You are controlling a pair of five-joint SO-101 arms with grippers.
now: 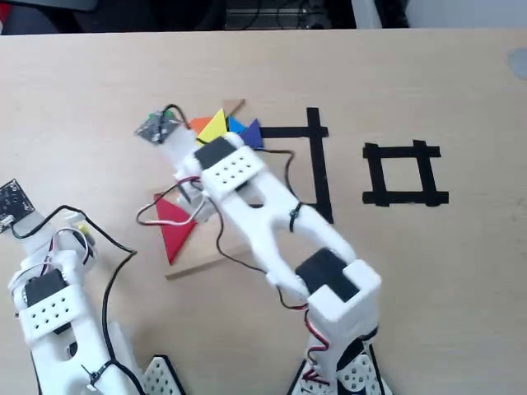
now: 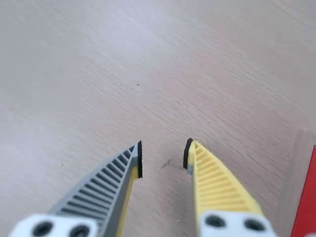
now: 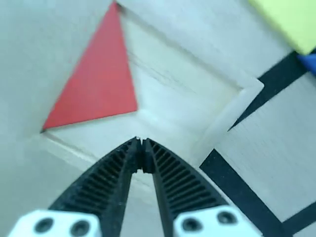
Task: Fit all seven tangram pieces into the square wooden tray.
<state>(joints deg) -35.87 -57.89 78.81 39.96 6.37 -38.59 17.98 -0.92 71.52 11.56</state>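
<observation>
The square wooden tray point(image 1: 203, 262) lies turned at the table's middle, with a red triangle point(image 1: 174, 224) flat inside near its left corner. Yellow point(image 1: 215, 127), orange point(image 1: 198, 124), blue point(image 1: 237, 125) and purple point(image 1: 252, 134) pieces cluster at the tray's far corner. My right gripper point(image 3: 142, 149) is shut with nothing in it, low over the bare tray floor point(image 3: 182, 98) just beside the red triangle point(image 3: 96, 84). My left gripper point(image 2: 164, 157) stands open over bare table left of the tray, whose rim point(image 2: 292, 173) and red triangle point(image 2: 307, 197) show at the side.
Black tape lines point(image 1: 317, 156) run right of the tray, partly under the right arm. A second black tape square point(image 1: 403, 174) sits farther right. Cables loop off both arms near the tray's left side. Open table lies to the far left and back.
</observation>
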